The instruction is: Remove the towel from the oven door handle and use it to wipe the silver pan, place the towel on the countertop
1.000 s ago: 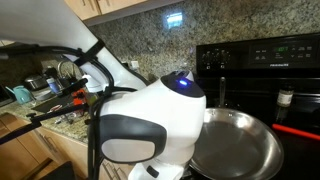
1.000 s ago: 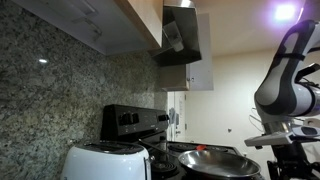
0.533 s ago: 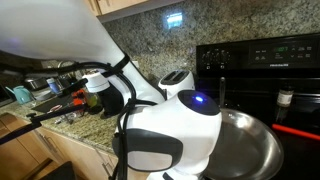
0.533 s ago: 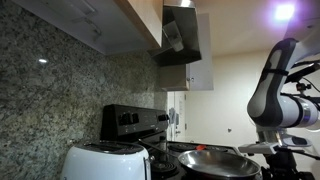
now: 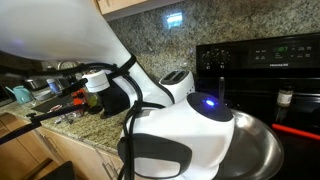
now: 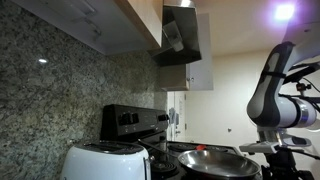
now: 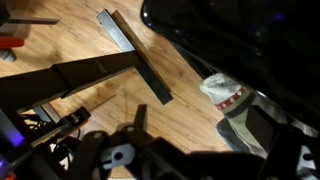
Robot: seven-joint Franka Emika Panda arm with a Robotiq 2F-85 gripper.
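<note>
- Towel (image 7: 232, 95) shows only in the wrist view, at the right. It hangs against the dark glossy oven front (image 7: 230, 30) above the wood floor (image 7: 110, 90). Its pale patterned end is uppermost, and the olive-grey part runs toward the near right corner.
- Compared with a second ago, the arm (image 5: 180, 130) has swung right and lower in an exterior view. Its blue light now sits closer to the pan (image 5: 262, 150), and the white casing hides more of the pan's left side.
- In an exterior view the arm (image 6: 272, 95) at the far right is bent lower than a second ago, and has moved a little since half a second ago. The pan (image 6: 215, 160) and the white toaster (image 6: 105, 162) have not moved.
- The claw (image 7: 195, 135) appears as dark blurred shapes along the near edge of the wrist view. The towel lies to its right and a little beyond it, close by. A dark blur covers the towel's near end, and I cannot tell whether that is a jaw.
- The jaws stand spread as wide as they go, with nothing held between them. No contact with the towel can be made out.
- The pan rests on the black stove (image 5: 255, 55). The speckled countertop (image 5: 80, 125) lies to its left, cluttered with small items.
</note>
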